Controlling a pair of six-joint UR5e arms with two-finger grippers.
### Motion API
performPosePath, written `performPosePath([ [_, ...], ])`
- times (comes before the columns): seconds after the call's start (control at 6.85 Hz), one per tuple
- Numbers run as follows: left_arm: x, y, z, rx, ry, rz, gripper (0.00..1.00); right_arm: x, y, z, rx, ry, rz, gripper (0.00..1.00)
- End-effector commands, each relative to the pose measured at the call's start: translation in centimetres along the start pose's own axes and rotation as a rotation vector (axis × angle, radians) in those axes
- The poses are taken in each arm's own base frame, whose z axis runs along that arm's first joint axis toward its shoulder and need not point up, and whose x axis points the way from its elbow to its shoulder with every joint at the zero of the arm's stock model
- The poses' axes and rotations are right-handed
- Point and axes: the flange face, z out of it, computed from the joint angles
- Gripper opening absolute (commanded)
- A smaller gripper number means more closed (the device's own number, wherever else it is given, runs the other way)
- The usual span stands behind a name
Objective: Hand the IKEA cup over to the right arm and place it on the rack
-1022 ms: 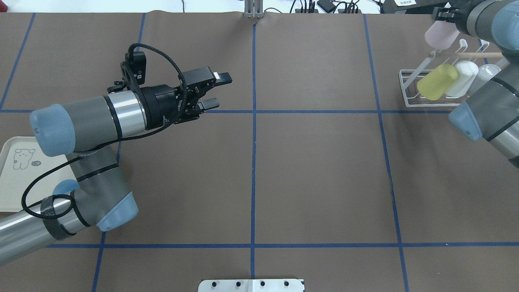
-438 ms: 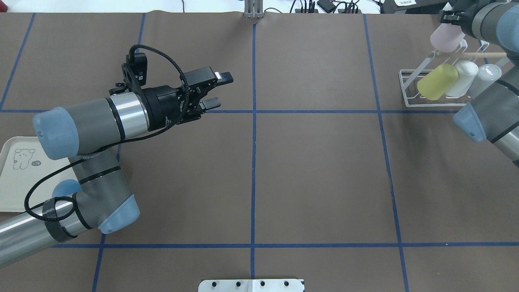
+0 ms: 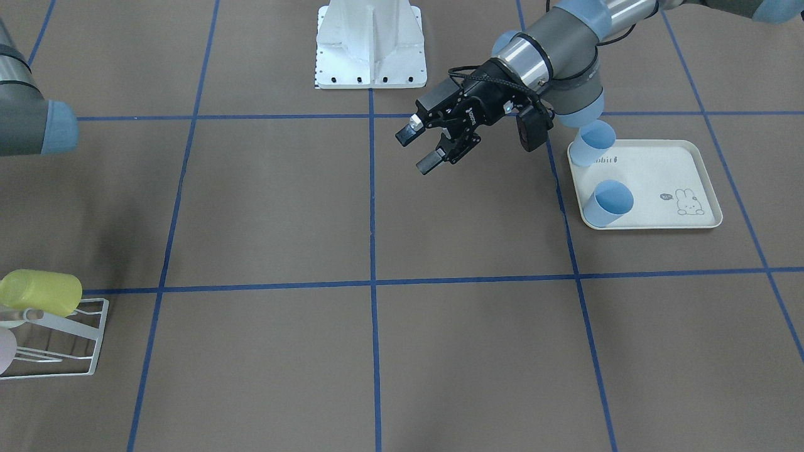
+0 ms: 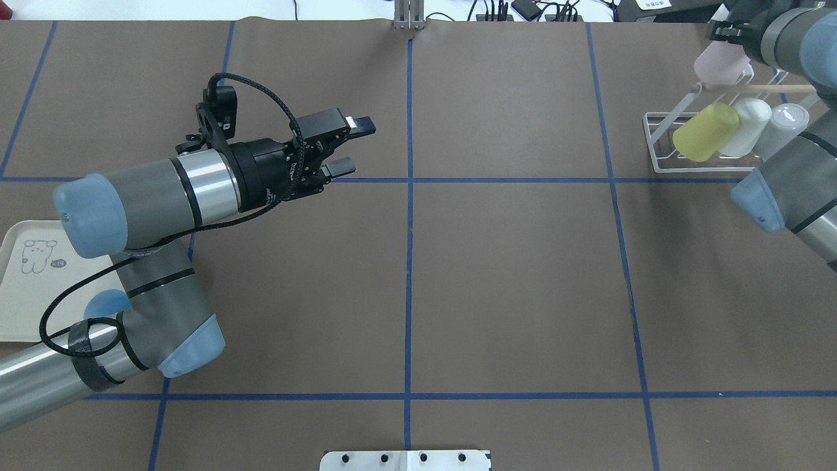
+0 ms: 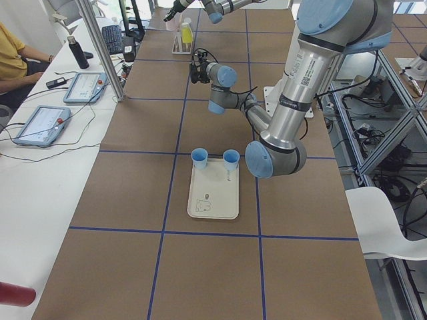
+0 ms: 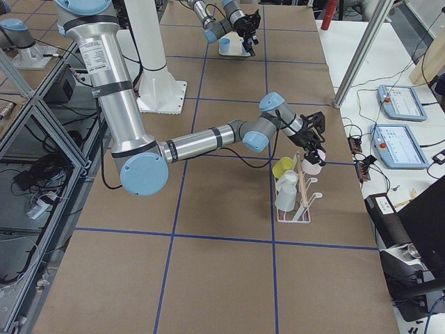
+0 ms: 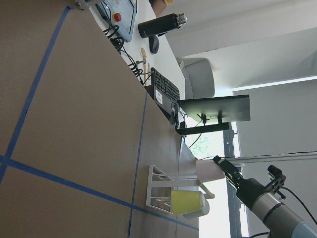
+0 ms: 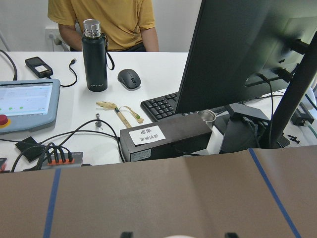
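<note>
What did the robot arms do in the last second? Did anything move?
The right end effector slid the pink cup it grips a little rightward in the overhead view, closer over the rack. The left end effector stayed open and empty, and the yellow cup on the rack stayed put.

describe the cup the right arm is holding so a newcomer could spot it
Find the white wire rack at the table's far right corner in the overhead view. Just beyond its wooden rod, the pink cup sits in the right gripper. It is the only pink cup and the only one held; the yellow cup, white cup and grey cup lie on the rack.
</note>
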Motion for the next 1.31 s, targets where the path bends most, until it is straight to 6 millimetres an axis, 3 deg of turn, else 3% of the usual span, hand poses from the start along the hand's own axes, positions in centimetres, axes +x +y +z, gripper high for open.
performPosePath([
  [0.0,0.0,0.0,0.0,0.000,0.001,0.000,1.00,-0.1,0.9,0.4,-0.013,0.002,-0.005,0.68],
  [0.15,-0.1,-0.4,-0.2,0.008,-0.007,0.011,0.99,-0.9,1.6,0.4,-0.016,-0.005,0.006,0.99],
  [0.29,-0.1,-1.3,-0.4,0.024,-0.035,0.176,1.00,-1.7,2.0,0.2,-0.019,-0.018,0.056,1.00],
  [0.44,-0.4,-3.7,-0.2,0.071,-0.141,0.336,0.99,-2.0,1.8,-0.4,-0.020,-0.031,0.059,1.00],
  [0.58,-0.7,-7.2,-1.5,0.113,-0.266,0.518,0.99,-2.9,1.0,-1.6,-0.006,-0.058,0.061,1.00],
  [0.88,-4.5,-12.7,-9.7,0.111,-0.536,0.893,0.99,-4.3,-0.4,-5.6,-0.033,-0.156,0.070,1.00],
  [1.17,-8.0,-15.8,-17.2,0.041,-0.672,1.050,0.99,-4.5,-0.7,-10.1,-0.056,-0.167,0.068,1.00],
])
